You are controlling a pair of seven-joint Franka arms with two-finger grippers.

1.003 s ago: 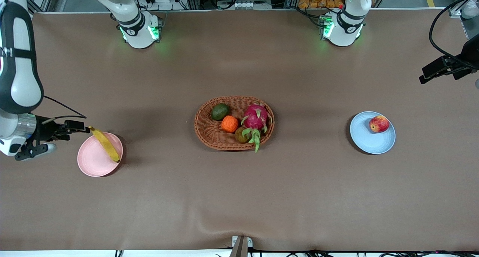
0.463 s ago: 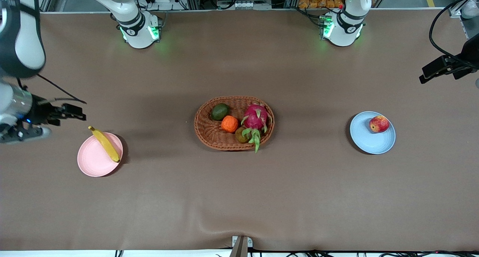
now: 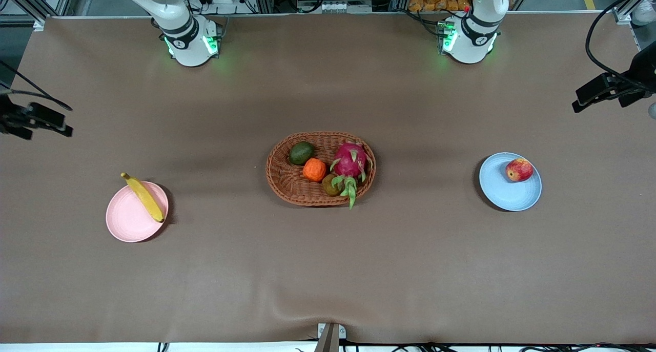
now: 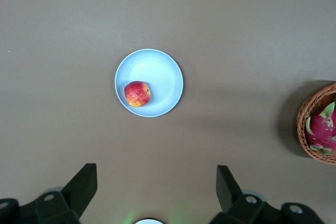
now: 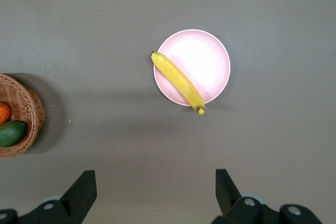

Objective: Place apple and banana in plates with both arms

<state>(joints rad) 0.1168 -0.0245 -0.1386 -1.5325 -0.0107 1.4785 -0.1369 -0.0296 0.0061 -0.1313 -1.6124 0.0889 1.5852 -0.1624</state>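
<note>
The banana (image 3: 143,197) lies on one plate (image 3: 125,224); the apple (image 3: 518,169) on the other plate (image 3: 505,195); the basket (image 3: 287,180) between them.

My wicker basket (image 4: 318,125) runs off the left wrist view at three o'clock; in the right wrist view it is cut at nine o'clock. Both my arms mostly leave the front view.

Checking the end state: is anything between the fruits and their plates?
Nothing visible. The banana already lies across the pink plate and the apple sits in the blue plate. Both hands are open, raised and empty.
</note>
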